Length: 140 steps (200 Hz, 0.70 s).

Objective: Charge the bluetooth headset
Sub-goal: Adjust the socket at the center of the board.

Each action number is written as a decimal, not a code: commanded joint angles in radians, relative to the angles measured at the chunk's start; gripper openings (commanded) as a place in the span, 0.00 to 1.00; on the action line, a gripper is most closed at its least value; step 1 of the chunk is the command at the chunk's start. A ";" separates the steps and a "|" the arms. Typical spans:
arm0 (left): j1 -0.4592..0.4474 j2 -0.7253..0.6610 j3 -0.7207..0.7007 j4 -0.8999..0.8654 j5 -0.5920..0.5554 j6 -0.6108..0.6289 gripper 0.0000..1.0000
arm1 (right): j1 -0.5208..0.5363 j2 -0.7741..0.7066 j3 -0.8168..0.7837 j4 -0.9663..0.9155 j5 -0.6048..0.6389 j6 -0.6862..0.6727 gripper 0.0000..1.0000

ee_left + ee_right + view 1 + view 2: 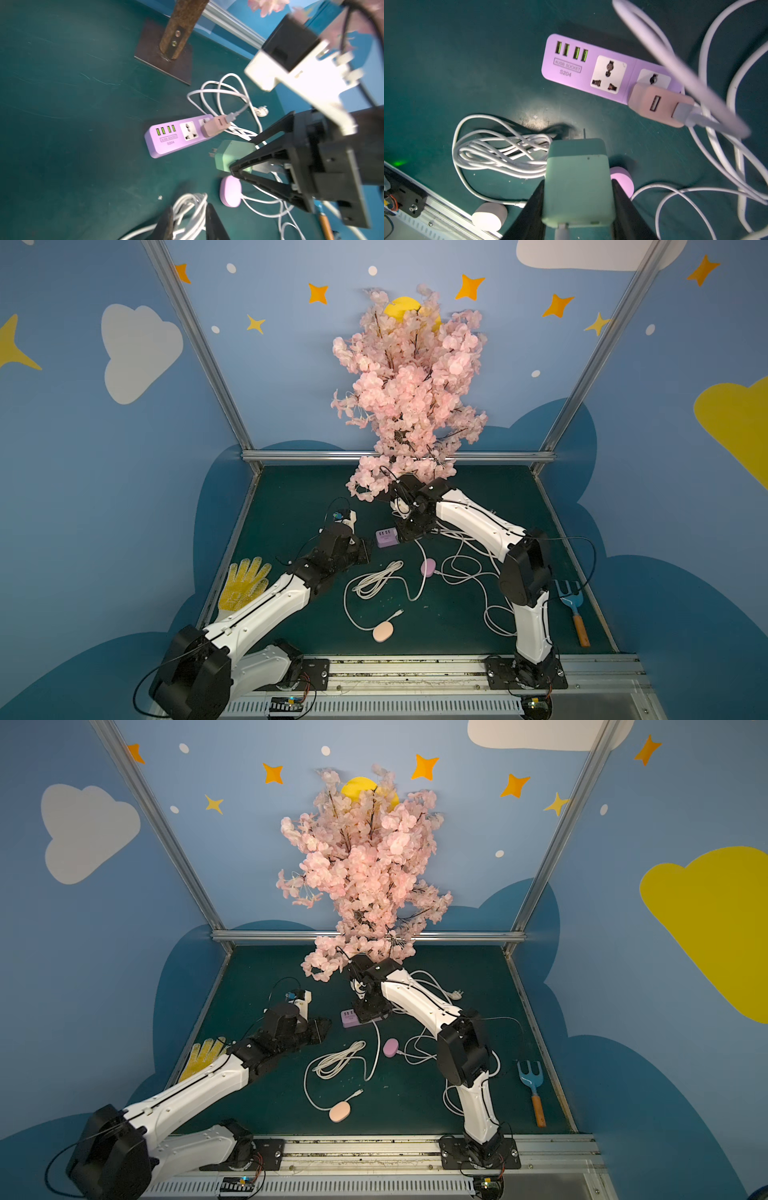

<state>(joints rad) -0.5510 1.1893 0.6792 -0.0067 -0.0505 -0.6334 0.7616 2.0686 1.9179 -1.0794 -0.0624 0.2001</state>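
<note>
The white-and-black left arm [266,605] stretches low toward the lilac plastic power strip [386,538], left gripper [189,207] slightly parted and empty. The right arm [478,518] arches over it, right gripper [578,182] clamping the mint-green square adapter [577,158]. Likely step: plugging in; next, align the prongs with the free socket [608,74]. The peach oval headset case [382,632] lies near the front rail [415,668].

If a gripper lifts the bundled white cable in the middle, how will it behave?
Probably floppy: the white cable lies in loose loops, so it would likely sag and unravel. Its loose plug end may trail behind.
</note>
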 commanded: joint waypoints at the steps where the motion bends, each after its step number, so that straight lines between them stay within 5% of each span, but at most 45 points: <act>1: -0.005 0.070 0.035 0.072 -0.059 0.018 0.28 | -0.006 0.033 0.053 -0.027 -0.025 0.011 0.00; 65: 0.010 0.329 0.152 0.135 -0.110 0.009 0.19 | -0.024 0.110 0.168 -0.067 -0.013 0.012 0.00; 140: 0.131 0.638 0.312 0.313 0.134 -0.078 0.23 | -0.037 0.119 0.175 -0.096 -0.002 -0.004 0.00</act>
<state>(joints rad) -0.4389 1.7660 0.9321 0.2340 -0.0139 -0.6819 0.7334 2.1826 2.0804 -1.1442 -0.0700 0.2016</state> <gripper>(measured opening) 0.235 0.448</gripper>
